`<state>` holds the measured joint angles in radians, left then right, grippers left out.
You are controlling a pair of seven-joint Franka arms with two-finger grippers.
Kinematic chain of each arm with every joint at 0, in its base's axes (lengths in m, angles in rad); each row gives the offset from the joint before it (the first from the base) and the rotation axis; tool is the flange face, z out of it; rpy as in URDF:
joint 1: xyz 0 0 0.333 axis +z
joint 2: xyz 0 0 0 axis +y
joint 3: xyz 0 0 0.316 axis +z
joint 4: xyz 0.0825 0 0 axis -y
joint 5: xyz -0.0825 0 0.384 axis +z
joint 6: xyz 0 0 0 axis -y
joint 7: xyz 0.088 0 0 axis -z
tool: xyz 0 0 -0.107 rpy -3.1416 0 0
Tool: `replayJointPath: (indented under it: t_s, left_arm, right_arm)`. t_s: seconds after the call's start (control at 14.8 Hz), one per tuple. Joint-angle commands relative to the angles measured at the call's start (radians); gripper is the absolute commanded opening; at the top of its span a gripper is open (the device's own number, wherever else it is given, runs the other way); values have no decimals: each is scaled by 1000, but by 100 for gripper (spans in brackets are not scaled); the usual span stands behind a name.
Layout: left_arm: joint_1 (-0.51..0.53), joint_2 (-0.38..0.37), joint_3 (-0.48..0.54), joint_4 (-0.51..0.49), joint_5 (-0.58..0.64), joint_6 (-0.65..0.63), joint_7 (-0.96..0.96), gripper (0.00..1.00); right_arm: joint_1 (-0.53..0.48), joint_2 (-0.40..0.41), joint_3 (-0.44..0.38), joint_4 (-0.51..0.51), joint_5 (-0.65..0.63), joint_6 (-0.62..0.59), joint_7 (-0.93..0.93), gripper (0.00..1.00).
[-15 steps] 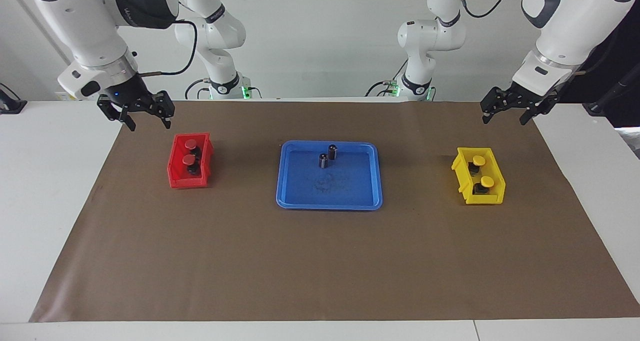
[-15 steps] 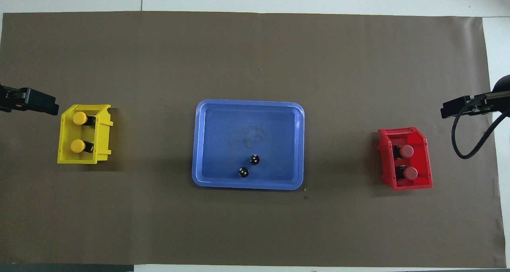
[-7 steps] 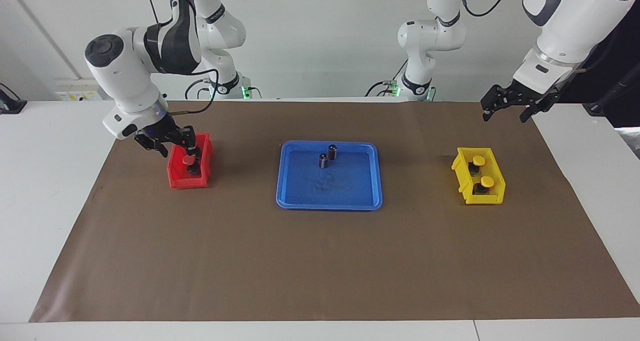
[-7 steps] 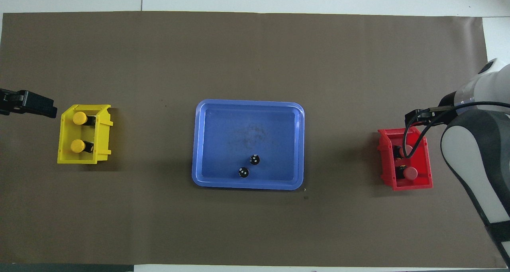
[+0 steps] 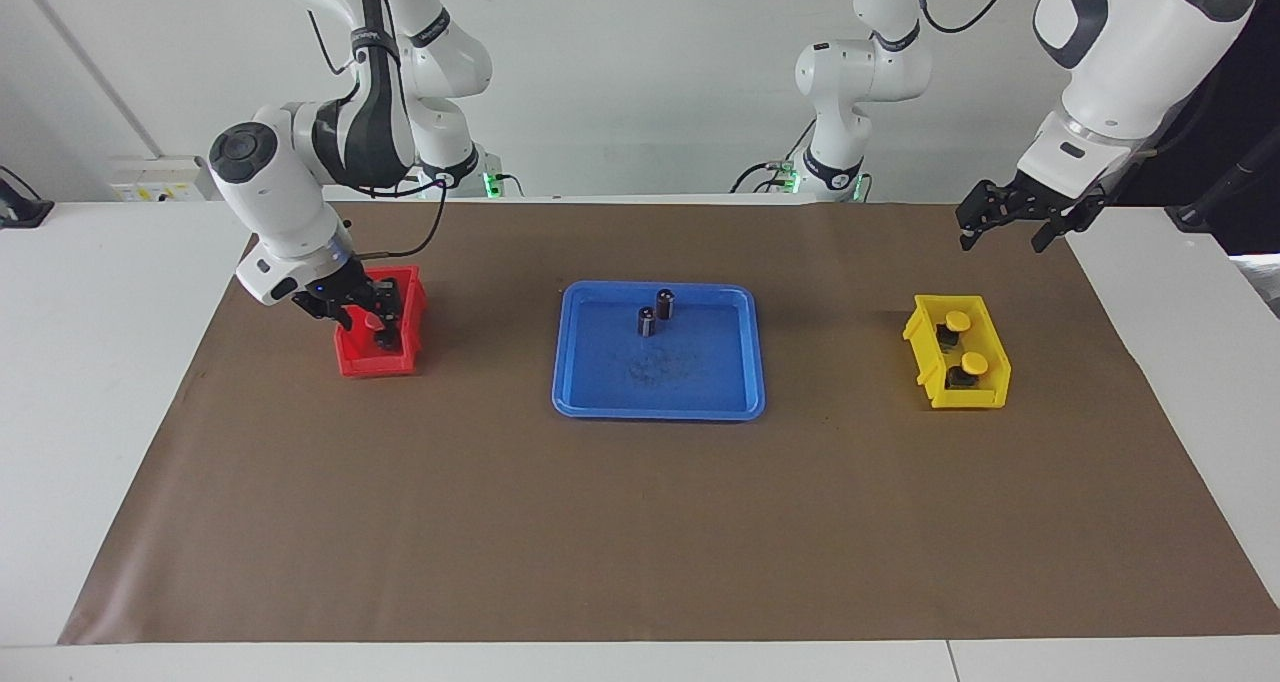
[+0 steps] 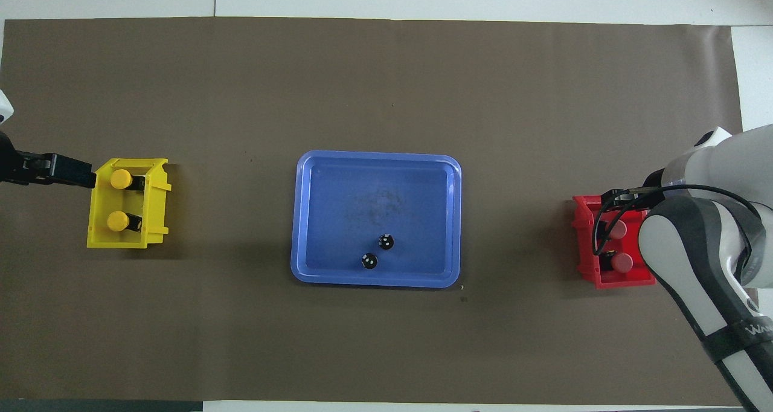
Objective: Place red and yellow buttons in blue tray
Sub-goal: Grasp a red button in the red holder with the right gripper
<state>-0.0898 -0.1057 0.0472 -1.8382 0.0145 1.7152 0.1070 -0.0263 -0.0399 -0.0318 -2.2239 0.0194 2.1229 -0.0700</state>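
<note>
Two red buttons (image 6: 617, 229) sit in the small red bin (image 5: 372, 366) toward the right arm's end. My right gripper (image 5: 360, 314) is still above that bin with its fingers part open and no red cap between them yet. My arm covers part of the bin in the overhead view. Two yellow buttons (image 5: 958, 321) sit in the small yellow bin (image 5: 990, 394) toward the left arm's end. My left gripper (image 5: 1005, 230) is open and empty, raised in the air beside the yellow bin's edge. The blue tray (image 5: 660, 412) lies in the middle between the bins.
Two dark capless cylinders (image 5: 666, 303) stand in the blue tray (image 6: 374, 282), near its rim nearest the robots. Brown paper (image 5: 640, 532) covers the table, and white table shows at both ends.
My right gripper has come down toward the red bin and is still above it, over the red buttons. My left gripper has shifted slightly toward the yellow bin.
</note>
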Motion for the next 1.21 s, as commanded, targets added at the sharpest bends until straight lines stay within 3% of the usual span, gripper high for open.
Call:
replayJointPath:
  t_s: [0.0, 0.2, 1.15]
  left_arm:
    - [39, -17, 3, -81, 4, 90, 74, 100]
    - [58, 4, 3, -110, 4, 165, 76, 100]
    - [67, 6, 3, -141, 4, 208, 74, 100]
  right_arm:
    - [-12, -51, 7, -85, 14, 52, -22, 62]
    - [-14, -41, 7, -95, 14, 58, -31, 62]
    - [-41, -55, 7, -157, 13, 117, -125, 62]
